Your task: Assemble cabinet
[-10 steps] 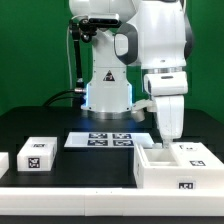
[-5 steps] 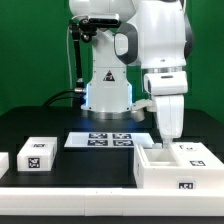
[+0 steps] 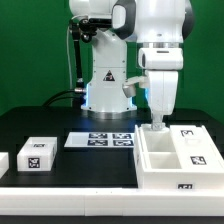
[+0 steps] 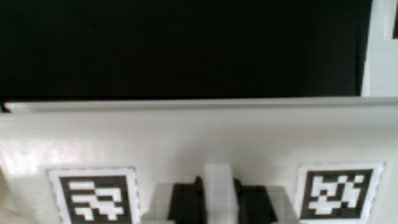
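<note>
The cabinet [image 3: 160, 178] is a large white box lying open side up at the exterior view's right, with compartments and tags on its faces. My gripper [image 3: 157, 124] points straight down at its rear left wall. In the wrist view, a thin white rib of the cabinet [image 4: 196, 135] stands between my two black fingers [image 4: 185, 205], and the gripper [image 4: 214, 205] is shut on it. Two tags [image 4: 93, 197] flank the fingers on that white face.
A small white tagged block [image 3: 37, 152] sits at the exterior view's left, with another [image 3: 3, 162] cut off by the edge. The marker board [image 3: 100, 140] lies flat in the middle, in front of the arm's base [image 3: 108, 95].
The gripper has risen and shifted slightly toward the exterior view's left. The cabinet has moved and turned with it and now shows more of its compartments.
</note>
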Action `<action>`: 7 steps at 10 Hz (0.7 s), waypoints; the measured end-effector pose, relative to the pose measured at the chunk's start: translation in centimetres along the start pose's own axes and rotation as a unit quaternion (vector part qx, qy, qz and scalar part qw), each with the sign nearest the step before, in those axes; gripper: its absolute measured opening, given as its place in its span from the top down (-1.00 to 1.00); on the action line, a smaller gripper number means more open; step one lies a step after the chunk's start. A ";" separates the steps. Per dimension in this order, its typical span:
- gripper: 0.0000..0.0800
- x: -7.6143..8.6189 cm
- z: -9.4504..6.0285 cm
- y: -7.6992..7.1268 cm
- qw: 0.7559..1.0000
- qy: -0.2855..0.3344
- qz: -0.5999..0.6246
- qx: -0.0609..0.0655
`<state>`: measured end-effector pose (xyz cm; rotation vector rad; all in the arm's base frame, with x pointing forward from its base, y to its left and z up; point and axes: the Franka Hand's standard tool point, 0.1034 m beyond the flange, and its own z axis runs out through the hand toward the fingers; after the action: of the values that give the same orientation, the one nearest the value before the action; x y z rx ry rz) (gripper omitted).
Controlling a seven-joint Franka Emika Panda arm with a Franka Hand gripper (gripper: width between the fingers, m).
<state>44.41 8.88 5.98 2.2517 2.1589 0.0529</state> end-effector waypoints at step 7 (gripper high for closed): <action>0.84 -0.2 2.8 -3.8 0.999 0.005 0.008 0.030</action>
<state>40.67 8.83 3.00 2.3060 2.1767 -0.0005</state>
